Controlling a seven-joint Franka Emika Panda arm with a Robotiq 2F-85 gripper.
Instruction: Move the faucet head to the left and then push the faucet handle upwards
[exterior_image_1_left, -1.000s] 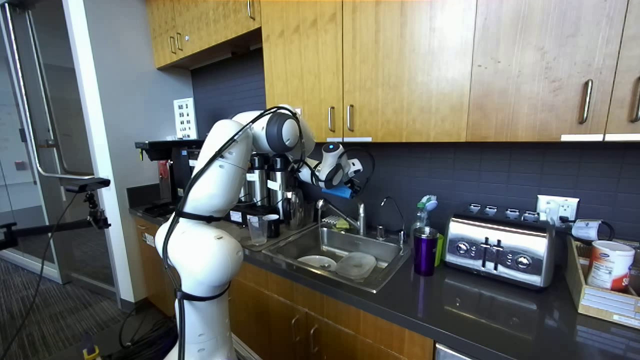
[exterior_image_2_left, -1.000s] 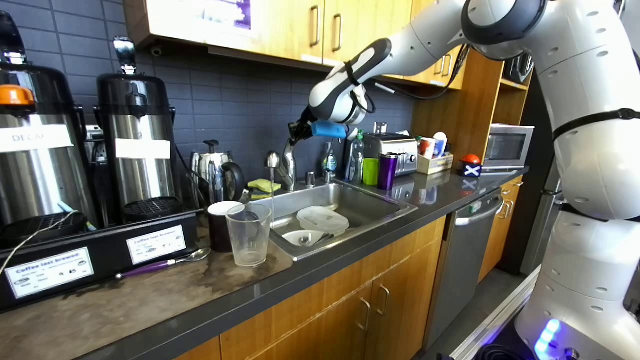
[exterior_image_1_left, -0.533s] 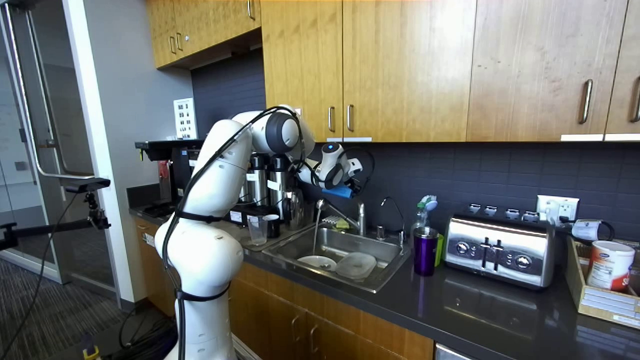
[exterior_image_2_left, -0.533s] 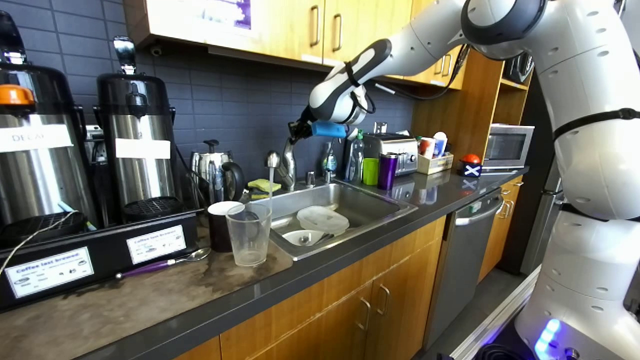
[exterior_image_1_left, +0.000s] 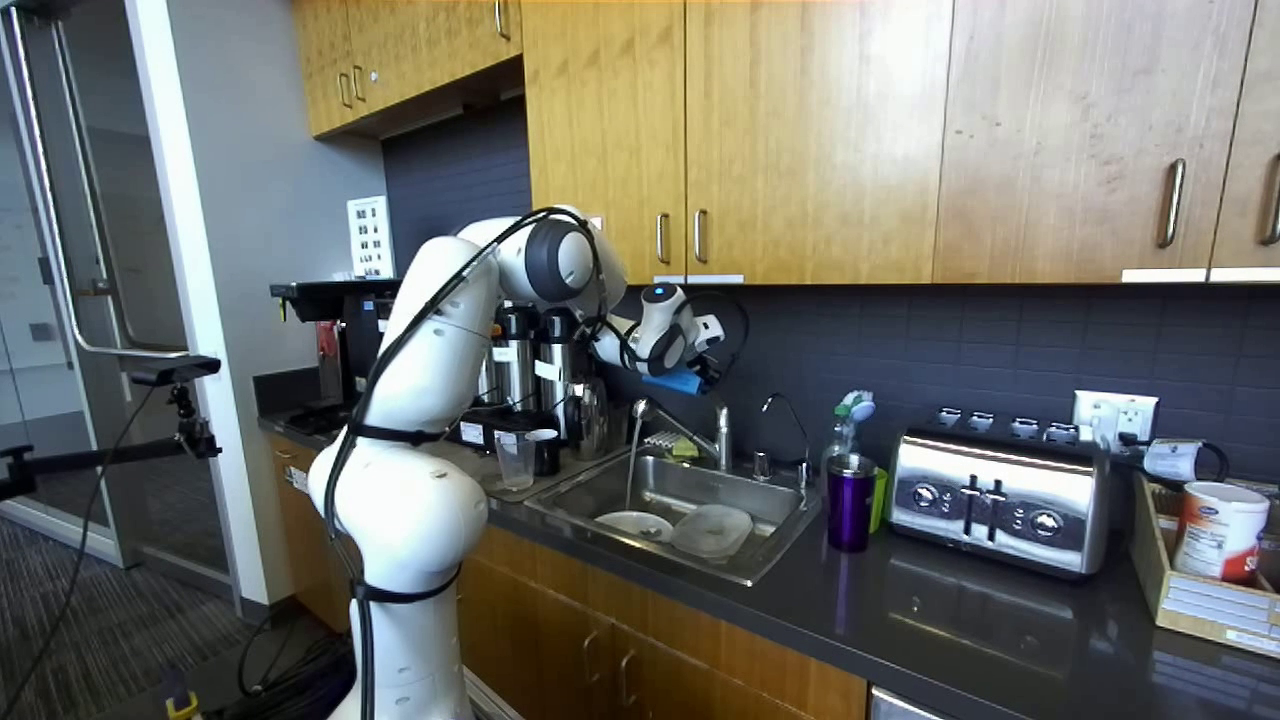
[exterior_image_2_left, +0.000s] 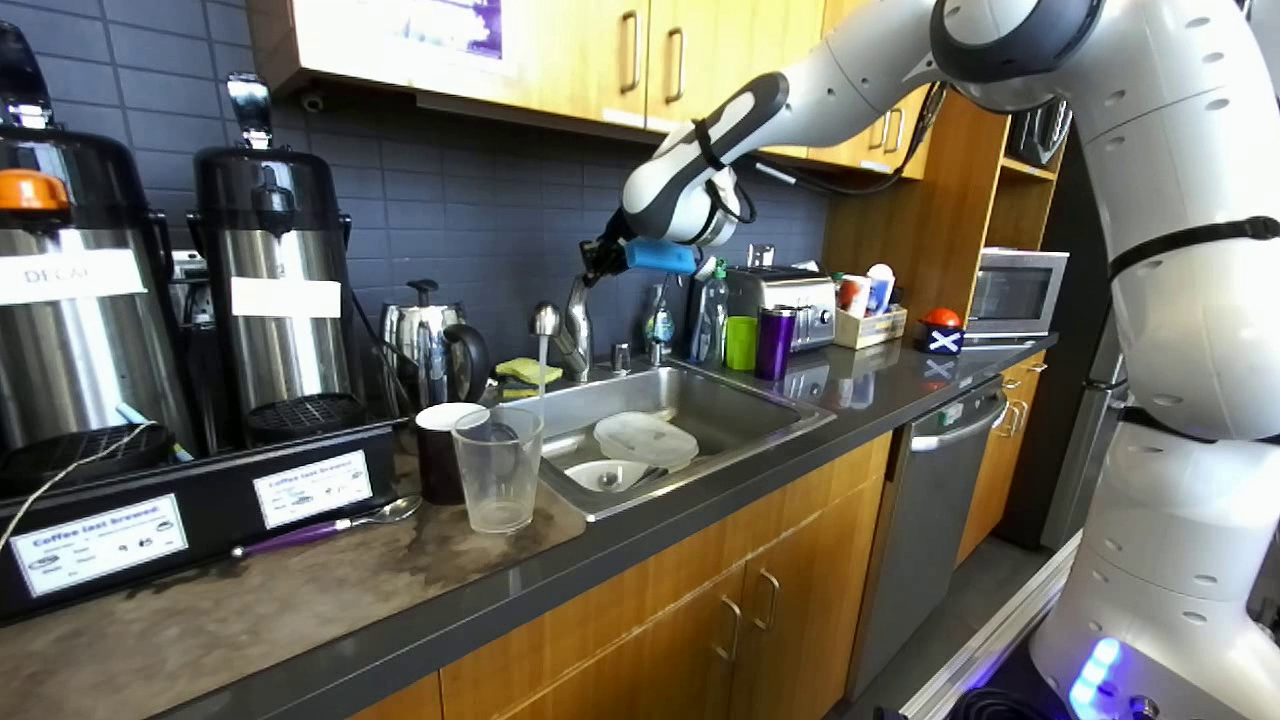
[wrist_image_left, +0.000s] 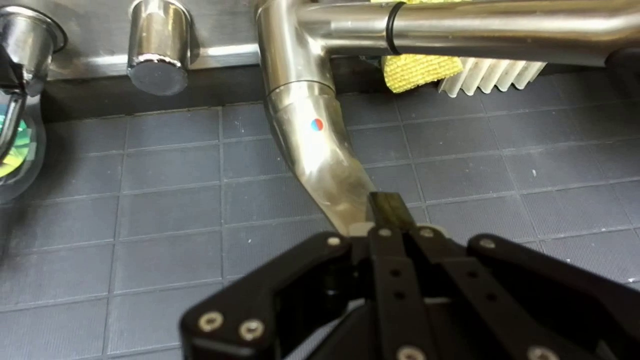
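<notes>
One pincer (wrist_image_left: 390, 207), mine, is sitting closed at the tip of the faucet handle (wrist_image_left: 321, 152); I am not seeing whether they are touching. Below and left of my pincer in both exterior views, the faucet head (exterior_image_2_left: 546, 318) is pouring water (exterior_image_2_left: 543, 365) into the steel sink (exterior_image_2_left: 725, 405). Dark worktop (exterior_image_1_left: 960, 650) is surrounding that; wooden cupboards (exterior_image_1_left: 815, 140) are hanging higher.

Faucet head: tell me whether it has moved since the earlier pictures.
No. In both exterior views, the faucet head holds the same place against the fixed sink, with no visible shift to either side.
</notes>
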